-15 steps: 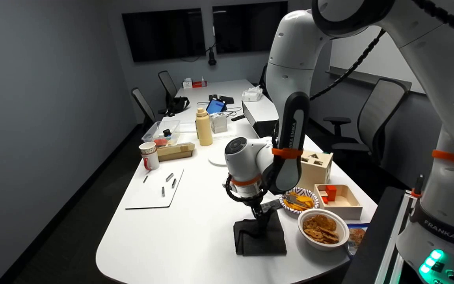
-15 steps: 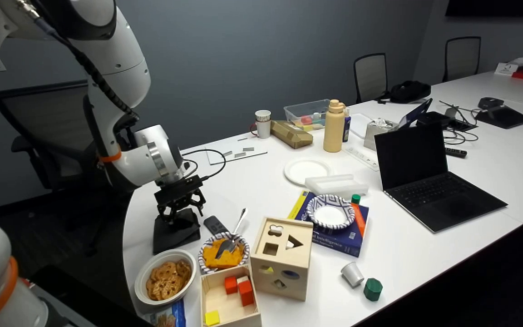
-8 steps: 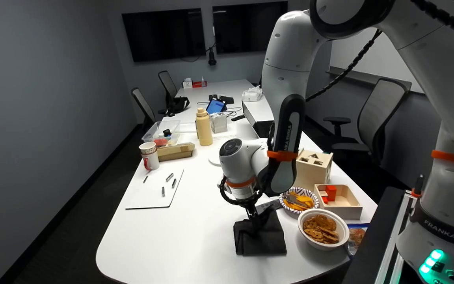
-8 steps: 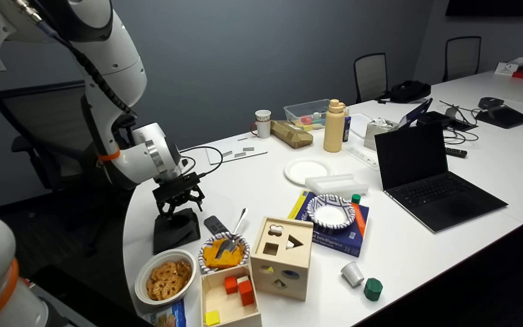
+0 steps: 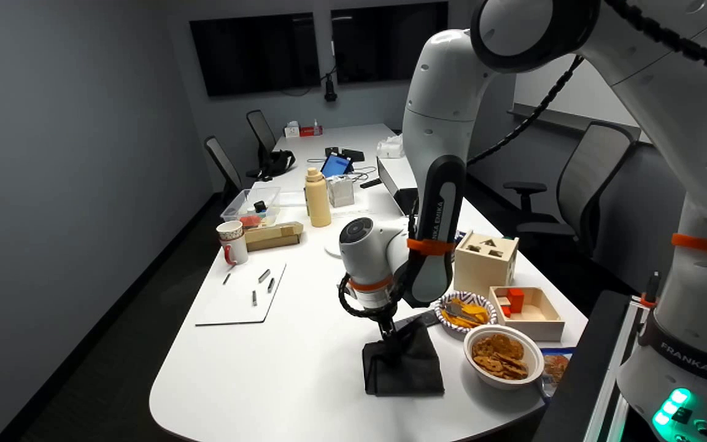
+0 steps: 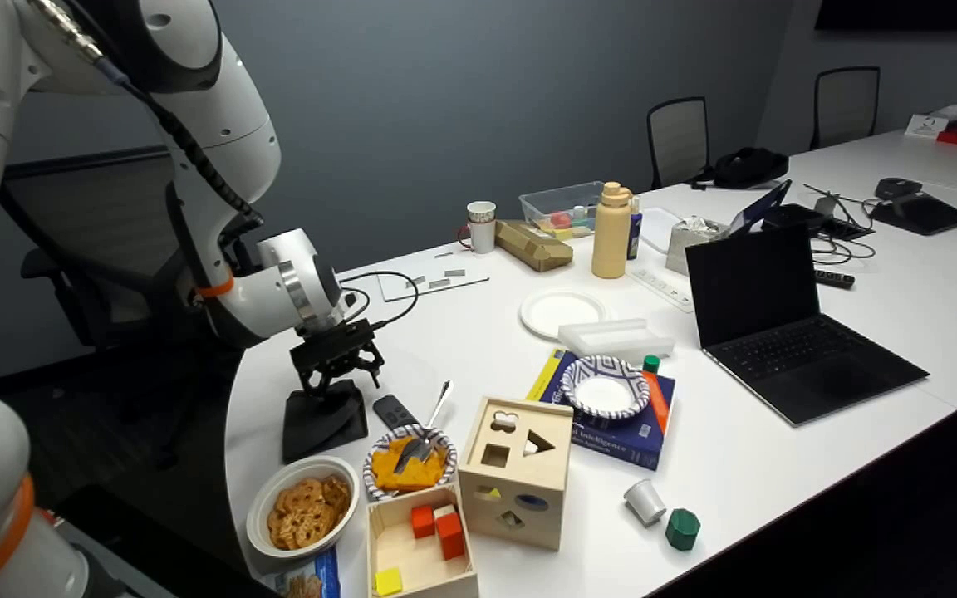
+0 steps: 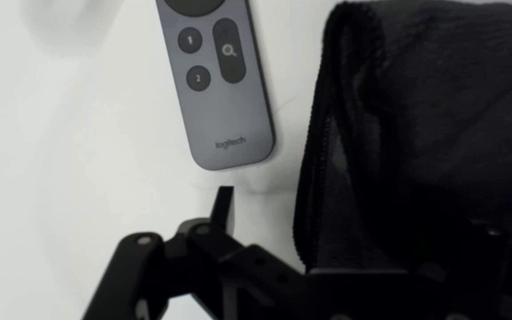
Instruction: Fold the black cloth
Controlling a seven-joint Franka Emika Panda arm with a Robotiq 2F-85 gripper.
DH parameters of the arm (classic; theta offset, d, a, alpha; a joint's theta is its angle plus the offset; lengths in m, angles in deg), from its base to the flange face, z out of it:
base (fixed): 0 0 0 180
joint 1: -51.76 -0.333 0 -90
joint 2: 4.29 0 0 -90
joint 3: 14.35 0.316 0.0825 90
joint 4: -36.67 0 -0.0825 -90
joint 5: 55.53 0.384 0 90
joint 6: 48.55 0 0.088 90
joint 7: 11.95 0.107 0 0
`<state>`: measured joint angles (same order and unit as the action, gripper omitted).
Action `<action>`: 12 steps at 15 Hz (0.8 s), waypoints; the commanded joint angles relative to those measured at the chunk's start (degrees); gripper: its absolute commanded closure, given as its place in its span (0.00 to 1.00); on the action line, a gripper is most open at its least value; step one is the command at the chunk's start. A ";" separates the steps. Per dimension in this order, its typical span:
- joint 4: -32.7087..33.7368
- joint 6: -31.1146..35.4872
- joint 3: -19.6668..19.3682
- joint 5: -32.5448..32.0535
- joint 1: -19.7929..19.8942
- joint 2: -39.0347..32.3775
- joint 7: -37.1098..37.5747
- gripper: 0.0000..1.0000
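Black cloth [image 5: 412, 371] of soft-looking fabric with a stitched hem, doubled into a rough square near the rounded end of a white, laminate-looking tabletop [image 5: 255, 380], close to a round, white, paper-looking bowl [image 6: 256, 508] and just beside a flat, round-cornered, grey plastic remote [image 7: 221, 100]. Reached over by a black, two-fingered mechanical end effector [image 6: 347, 389], spread wide and gripping nothing. In the wrist view, caught with one finger [image 7: 223, 206] out past the hem, above the tabletop and just short of the remote; with the opposite finger lost, dark on dark, against the fabric. New within the past second: a small shift of the end effector across the folded layers, plus a very slight nudge of the cloth, noticeable in both exterior views. Likely a sign of light contact rather than of any grasp, with no new fold made. By the look of the uneven, loosely stacked layers along the hem, probably well along but not finished. Next called for, in all likelihood: a pinch on the loose upper layer, a lift and a lay-over. Worth watching: a dragged corner, a fold slipping undone, a bump to the remote.
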<state>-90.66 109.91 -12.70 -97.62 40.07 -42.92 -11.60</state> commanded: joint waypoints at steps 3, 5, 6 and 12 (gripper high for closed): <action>-0.96 6.33 -0.75 4.04 0.73 0.85 -0.51 0.00; -1.83 9.64 -1.22 5.39 1.16 1.06 -0.72 0.00; -2.14 11.25 -1.37 6.26 1.40 1.11 -0.99 0.00; -3.57 18.49 -1.31 5.33 4.04 1.31 1.35 0.00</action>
<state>-92.35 125.10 -14.00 -92.57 43.03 -42.87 -11.05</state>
